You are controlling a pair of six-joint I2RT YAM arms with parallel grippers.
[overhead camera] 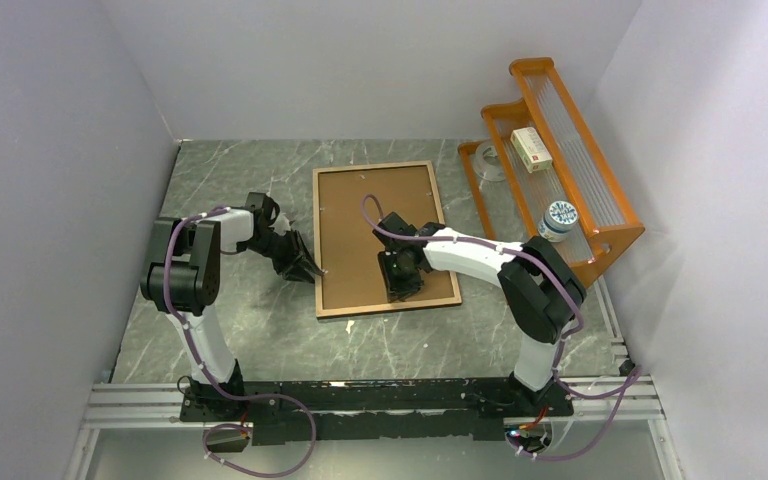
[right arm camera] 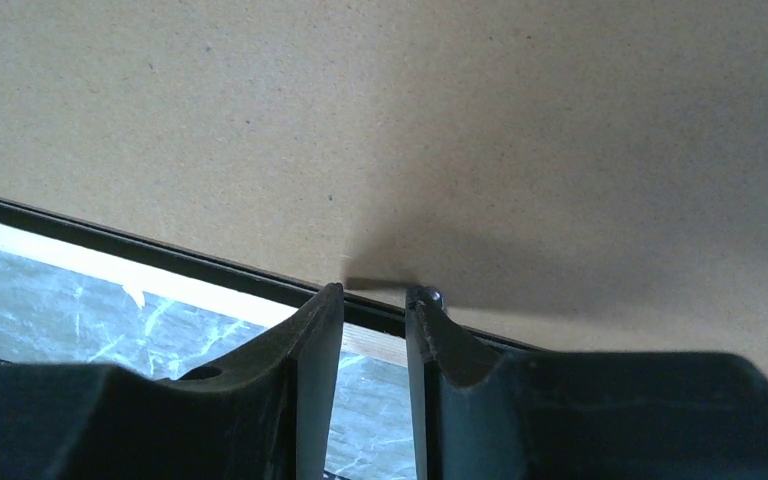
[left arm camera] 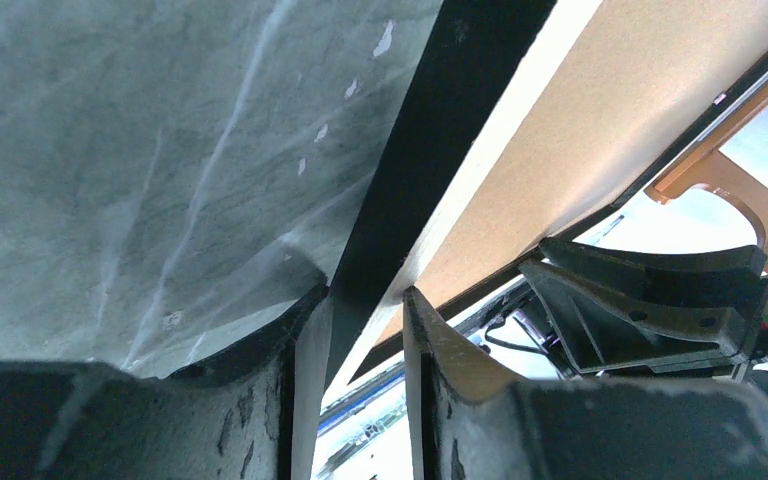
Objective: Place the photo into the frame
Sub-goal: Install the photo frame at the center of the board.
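on your left, the left gripper (left arm camera: 365,300) clamps the black left border of the frame (overhead camera: 317,230), which lies back-up mid-table with the backing board (overhead camera: 375,215) seated in it; the photo is not in sight, likely under that board. further right, the right gripper (right arm camera: 372,295) hangs over a small tab (right arm camera: 363,283) at the board's near edge, jaws a sliver apart, and you cannot tell if they pinch it. this looks like the fastening step: steady the frame and give that tab a small, level push.
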